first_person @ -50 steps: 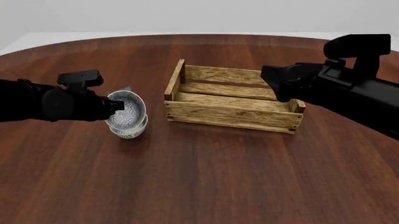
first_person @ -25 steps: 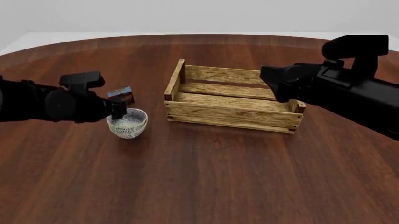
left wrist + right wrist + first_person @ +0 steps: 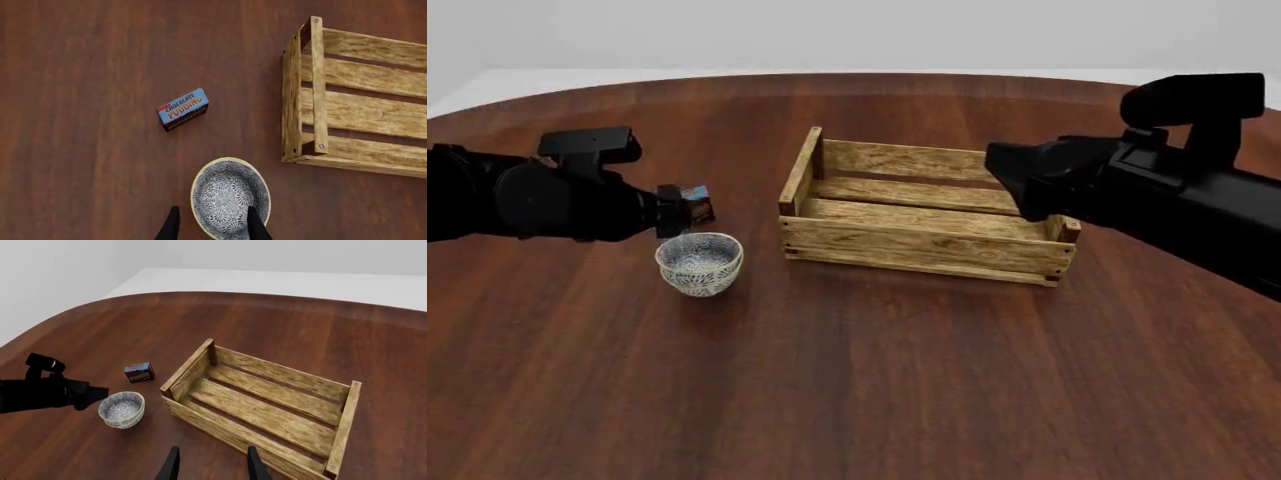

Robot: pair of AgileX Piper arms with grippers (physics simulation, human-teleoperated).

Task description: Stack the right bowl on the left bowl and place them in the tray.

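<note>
Left claw [image 3: 212,227] open, empty above stacked bowls [image 3: 699,263] — lower bowl hidden; right claw [image 3: 212,465] open, empty; tray [image 3: 922,209] long axis crosswise.

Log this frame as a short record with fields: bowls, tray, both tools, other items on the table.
bowls: one patterned bowl visible on the table, left of the tray; a second rim seems nested under it, but I cannot confirm the stack
tray: wooden crate, nothing inside it
left tool: open, fingers raised clear of the bowl, holding nothing
right tool: open, above the tray's near side, holding nothing
other items: chocolate pudding box on the table beyond the bowl
task status: bowls not yet in the tray
</note>
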